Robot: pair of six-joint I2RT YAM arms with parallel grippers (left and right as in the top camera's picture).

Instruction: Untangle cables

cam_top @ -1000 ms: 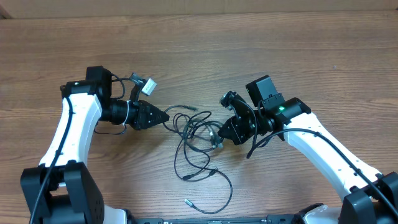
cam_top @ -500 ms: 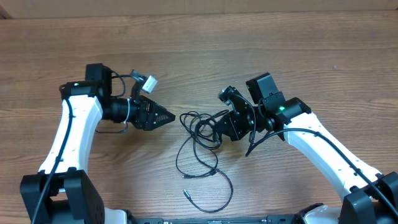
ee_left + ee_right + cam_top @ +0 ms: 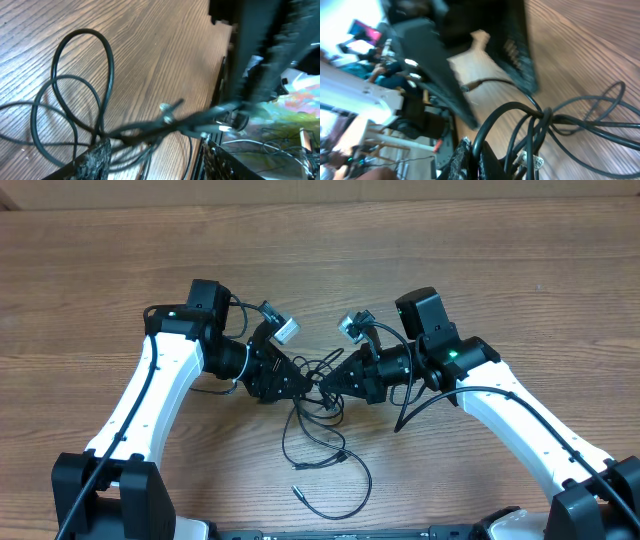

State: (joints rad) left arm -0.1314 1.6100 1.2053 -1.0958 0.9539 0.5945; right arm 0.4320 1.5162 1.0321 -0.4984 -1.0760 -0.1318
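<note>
The cables are a tangle of thin black cords in the middle of the wooden table, between my two grippers. Loose loops trail toward the front and end in a small plug. My left gripper touches the tangle's left side. In the left wrist view it stands open, with cable strands and a silvery plug lying across the gap. My right gripper is at the tangle's right side. In the right wrist view it is shut on a cable loop, beside a silvery plug.
The wooden table stretches to the back and sides. Thicker black wires hang from the right arm, and the two arm bases stand at the front corners. Both wrist cameras sit close together above the tangle.
My left arm has swung right from the table's left side into the tangle, and its gripper went from shut to open. The right gripper has drawn the bundle slightly left, still gripping it.
</note>
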